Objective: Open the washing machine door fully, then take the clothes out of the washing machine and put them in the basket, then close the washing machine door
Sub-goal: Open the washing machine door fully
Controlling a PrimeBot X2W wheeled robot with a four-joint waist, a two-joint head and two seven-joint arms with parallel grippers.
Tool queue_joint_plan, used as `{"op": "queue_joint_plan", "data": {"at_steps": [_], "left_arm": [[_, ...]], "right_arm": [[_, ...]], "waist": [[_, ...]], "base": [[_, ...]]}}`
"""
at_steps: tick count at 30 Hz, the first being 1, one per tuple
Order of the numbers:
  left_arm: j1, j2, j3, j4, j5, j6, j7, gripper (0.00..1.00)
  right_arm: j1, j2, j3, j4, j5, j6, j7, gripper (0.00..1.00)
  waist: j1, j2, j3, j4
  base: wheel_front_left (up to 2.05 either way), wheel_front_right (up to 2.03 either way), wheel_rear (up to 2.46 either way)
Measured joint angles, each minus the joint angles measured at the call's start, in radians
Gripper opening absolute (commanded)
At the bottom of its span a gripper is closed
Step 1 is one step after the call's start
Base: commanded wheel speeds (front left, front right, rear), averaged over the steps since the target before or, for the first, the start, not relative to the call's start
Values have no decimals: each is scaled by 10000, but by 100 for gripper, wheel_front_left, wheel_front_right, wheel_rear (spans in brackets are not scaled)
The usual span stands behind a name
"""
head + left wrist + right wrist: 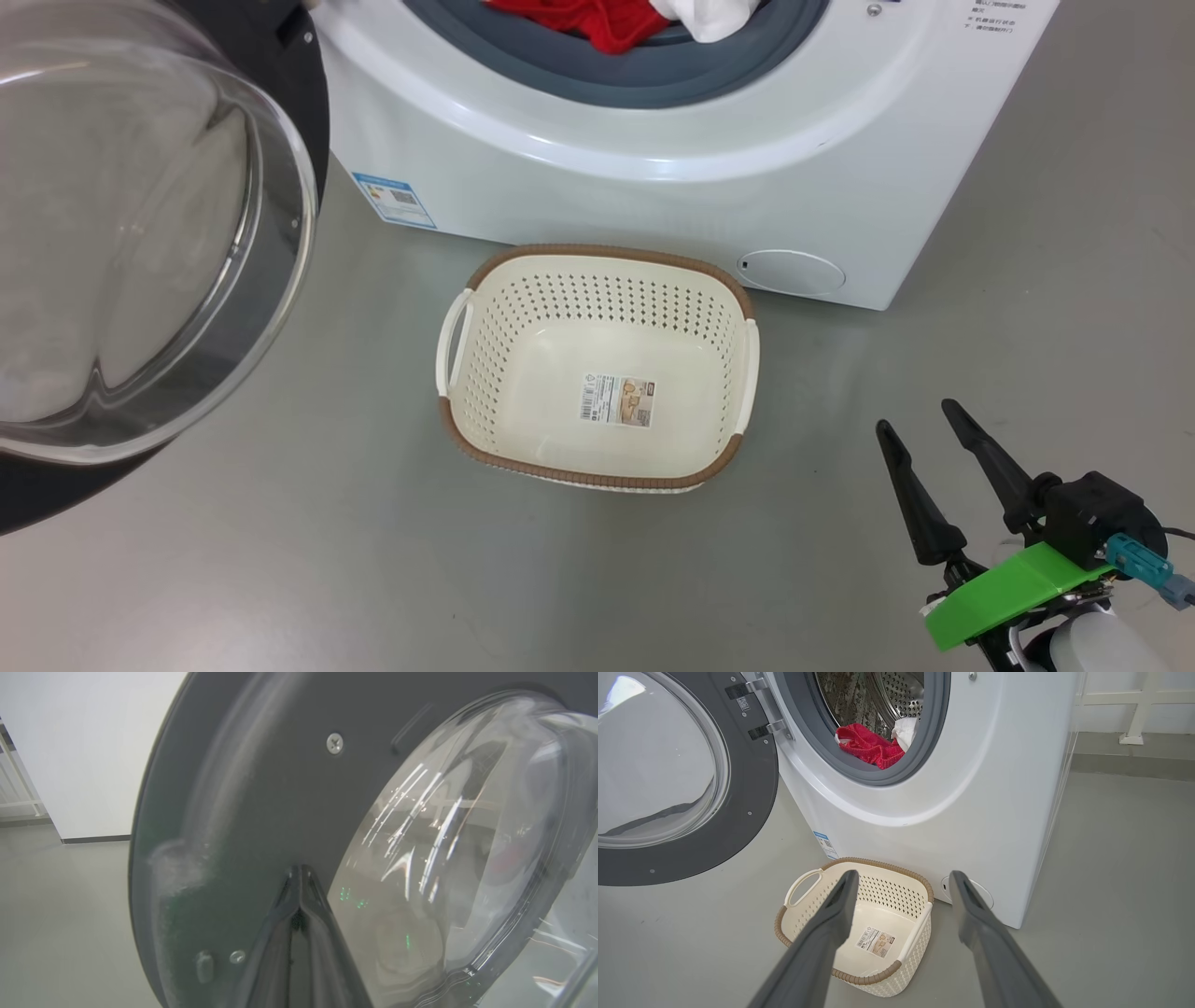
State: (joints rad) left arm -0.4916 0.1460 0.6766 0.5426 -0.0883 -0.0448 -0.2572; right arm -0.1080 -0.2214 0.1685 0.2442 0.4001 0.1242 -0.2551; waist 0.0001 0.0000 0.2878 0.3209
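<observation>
The washing machine [672,187] [971,788] stands with its round door [140,233] [668,765] swung open to the left. Red clothes [588,19] [868,746] and a white cloth [709,19] [903,730] lie at the drum's mouth on the grey gasket. On the floor in front sits the cream basket [738,280] [920,882], holding only its paper label. My left gripper [299,870] is shut, its tips against the dark inner rim of the door [261,788]. My right gripper [917,415] [903,877] is open, low at the right, apart from the basket.
Grey floor [280,560] spreads all around. A small round white flap [794,273] sits low on the machine's front, a blue label [397,198] at its lower left. A white wall [84,742] lies beyond the door, and white rails [1134,714] behind the machine.
</observation>
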Motion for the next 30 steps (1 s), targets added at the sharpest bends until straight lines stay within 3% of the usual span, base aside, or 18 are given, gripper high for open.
{"op": "queue_joint_plan", "data": {"at_steps": [11, 20, 24, 25, 26, 27, 28, 30], "left_arm": [[120, -81, 12, 92, 186, -566, 2, 0], [1431, -953, -560, -974, 155, -792, 2, 0], [2022, -1162, -1066, -1549, 117, -803, 2, 41], [2174, -1175, -1218, -1682, 56, -803, 2, 58], [2348, -1185, -1379, -1837, 2, -803, 2, 90], [2542, -1208, -1538, -2023, -10, -803, 2, 90], [2738, -1223, -1691, -2205, -54, -803, 2, 100], [3139, -1233, -2004, -2577, -182, -805, 2, 100]], "right_arm": [[2, 92, -6, 67, 0, 0, 0, 100], [23, 132, -61, 105, -73, 0, 0, 100], [45, 178, -132, 136, -295, 0, 0, 100], [58, 207, -169, 138, -313, 0, 0, 100], [74, 247, -201, 138, -313, 0, 0, 100], [87, 293, -221, 142, -313, 0, 0, 100], [107, 337, -232, 140, -316, 0, 0, 100], [239, 395, -263, 146, -322, 0, 0, 100]], "waist": [[0, 0, -329, -17], [0, 0, -744, -82], [0, 0, -968, -148], [0, 0, -1030, -174], [0, 0, -1088, -208], [0, 0, -1143, -255], [0, 0, -1190, -314], [0, 0, -1274, -454]], "base": [[0, 0, 0], [0, 0, 0], [0, 0, 0], [0, 0, 0], [0, 0, 0], [0, 0, 0], [0, 0, 0], [0, 0, 0]]}}
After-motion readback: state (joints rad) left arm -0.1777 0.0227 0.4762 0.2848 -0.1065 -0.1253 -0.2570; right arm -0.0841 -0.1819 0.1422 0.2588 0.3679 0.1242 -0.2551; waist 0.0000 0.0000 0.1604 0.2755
